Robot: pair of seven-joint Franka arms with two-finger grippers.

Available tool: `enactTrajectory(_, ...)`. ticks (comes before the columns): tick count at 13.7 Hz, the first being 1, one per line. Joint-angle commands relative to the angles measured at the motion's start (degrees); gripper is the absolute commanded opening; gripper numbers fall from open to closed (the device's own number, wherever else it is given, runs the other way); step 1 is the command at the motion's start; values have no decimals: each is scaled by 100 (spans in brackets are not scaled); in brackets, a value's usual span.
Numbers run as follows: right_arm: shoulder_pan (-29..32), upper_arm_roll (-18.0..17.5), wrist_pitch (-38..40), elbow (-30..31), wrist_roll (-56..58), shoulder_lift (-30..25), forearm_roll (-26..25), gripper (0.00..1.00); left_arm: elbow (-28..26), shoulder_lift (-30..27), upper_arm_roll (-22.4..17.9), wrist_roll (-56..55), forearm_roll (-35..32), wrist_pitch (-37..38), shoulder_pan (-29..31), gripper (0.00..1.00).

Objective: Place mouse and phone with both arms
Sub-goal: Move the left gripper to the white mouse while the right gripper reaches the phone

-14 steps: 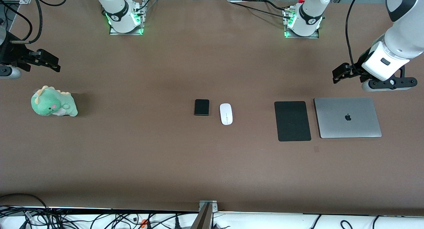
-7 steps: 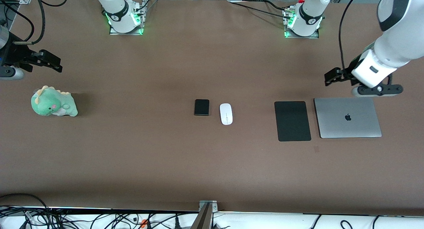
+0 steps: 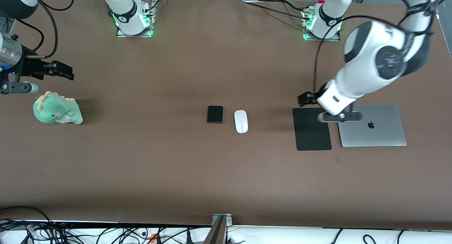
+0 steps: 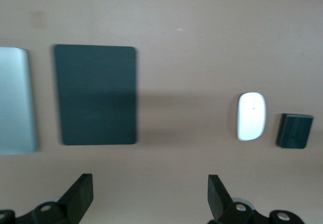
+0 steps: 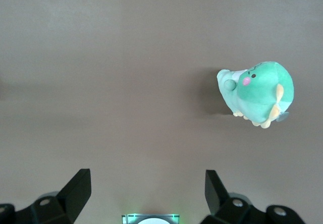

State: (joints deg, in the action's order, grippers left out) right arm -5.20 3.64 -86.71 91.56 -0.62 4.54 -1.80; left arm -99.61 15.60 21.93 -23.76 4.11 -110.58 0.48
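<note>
a: status? nothing picked yet. mouse and phone lie side by side mid-table, untouched, phone toward the right arm's end.

b: grippers?

a: both spread wide, empty. left gripper is over the table by the black pad, next to the laptop. right gripper is up near the plush dinosaur, well apart from both items.

b: so all of it's left?

a: judging so: both grasps and placements. no marked target visible. the left arm covers part of the laptop and pad corner.
</note>
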Motion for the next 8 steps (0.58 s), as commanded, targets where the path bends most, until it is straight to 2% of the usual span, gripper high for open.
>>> enactTrajectory(1,-95,-12,31,-112,-245,143,118,100,100,477,101,-750,-340,-453,-459,100)
enactTrajectory(3,-95,-12,-65,-112,-298,213,302,100,100,951,83,-1470,-367,-1111,-881,100)
enactTrajectory(5,-208,-12,-320,-112,-472,441,382,100,135,1417,66,-2007,-778,-1718,-1294,100)
enactTrajectory(8,-516,-12,-443,-103,-1035,696,382,100,818,2225,57,-2878,-1446,-1905,-1725,100)
